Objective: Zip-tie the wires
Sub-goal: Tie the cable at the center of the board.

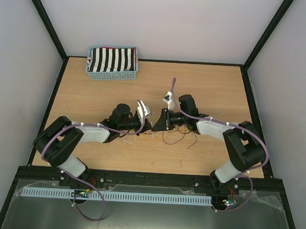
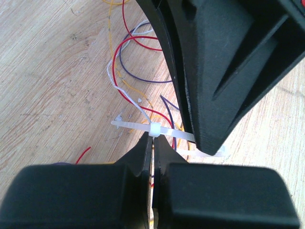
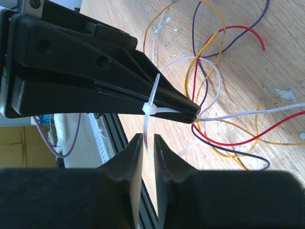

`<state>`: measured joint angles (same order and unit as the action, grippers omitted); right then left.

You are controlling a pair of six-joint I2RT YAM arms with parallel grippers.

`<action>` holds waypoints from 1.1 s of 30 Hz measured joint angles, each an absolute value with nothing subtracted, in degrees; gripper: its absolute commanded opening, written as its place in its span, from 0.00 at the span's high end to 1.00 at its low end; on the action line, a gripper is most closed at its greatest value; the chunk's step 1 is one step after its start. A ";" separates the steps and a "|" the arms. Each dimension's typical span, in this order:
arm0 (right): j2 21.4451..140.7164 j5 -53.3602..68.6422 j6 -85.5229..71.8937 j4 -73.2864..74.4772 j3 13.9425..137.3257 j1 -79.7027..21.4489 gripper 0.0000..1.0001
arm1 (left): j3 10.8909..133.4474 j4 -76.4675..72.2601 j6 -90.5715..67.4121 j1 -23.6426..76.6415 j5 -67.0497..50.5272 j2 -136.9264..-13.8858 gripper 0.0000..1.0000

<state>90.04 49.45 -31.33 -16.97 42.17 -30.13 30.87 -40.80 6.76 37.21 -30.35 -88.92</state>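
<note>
L gripper (image 2: 152,142) is clenched, tips pinching the wires (image 3: 200,121) where they bunch, w/ the white zip tie (image 3: 150,108) strapped across its fingers. R gripper (image 3: 148,143), tip-to-tip w/ it, is nearly closed w/ the tie's tail running thru the slim gap; can't tell if it's pinched. Count: 2 grippers, 1 zip tie, 1 basket (image 1: 112,75) far-left rear, wires in 4 colours (red, yellow-orange, dark purple, white), strand no. unclear; they're thin, curling in loose loops on the wood table (image 1: 92,101) mid-board, fanning right of the L tips.
</note>
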 measured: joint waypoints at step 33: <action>94.70 49.76 -32.84 -15.99 46.46 -29.47 1.00 | 29.89 -40.77 13.04 39.66 -24.60 -87.81 1.00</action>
<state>94.70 49.76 -32.84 -15.99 46.46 -29.47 29.89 -40.77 13.04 39.66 -24.60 -87.81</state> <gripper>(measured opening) 0.009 0.004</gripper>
